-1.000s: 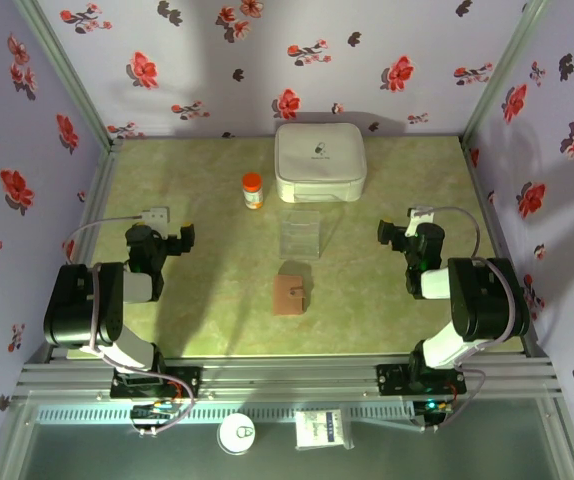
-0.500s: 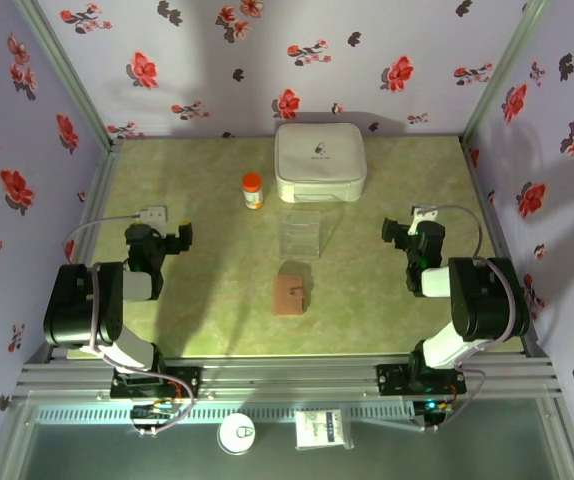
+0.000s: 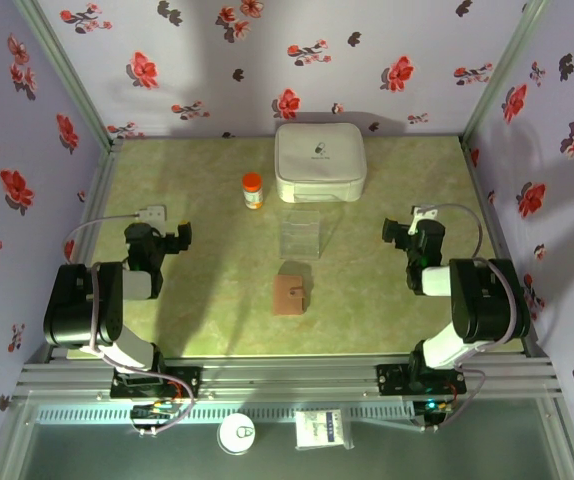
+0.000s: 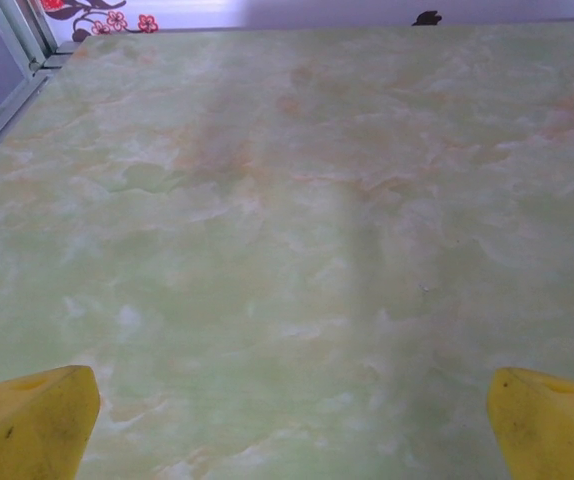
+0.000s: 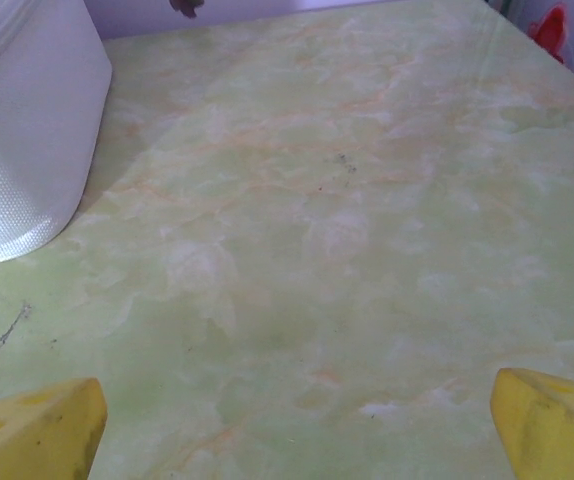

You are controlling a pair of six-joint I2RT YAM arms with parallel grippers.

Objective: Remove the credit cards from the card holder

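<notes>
The card holder (image 3: 289, 295) lies folded shut, small and brown, near the middle of the table in the top view. The credit cards are hidden. My left gripper (image 3: 180, 238) rests low at the left side, well left of the holder, and is open. In the left wrist view its yellow fingertips (image 4: 32, 425) stand far apart over bare table. My right gripper (image 3: 392, 234) sits at the right side, well right of the holder, also open. Its yellow fingertips (image 5: 37, 430) are spread wide with nothing between them.
A large white rounded case (image 3: 319, 160) stands at the back centre, and its corner (image 5: 27, 120) is at the upper left of the right wrist view. An orange-capped bottle (image 3: 253, 190) stands left of it. A clear sheet (image 3: 301, 233) lies behind the holder. Flowered walls close in three sides.
The right gripper has drawn back slightly to the right. The left arm and the objects have not visibly moved.
</notes>
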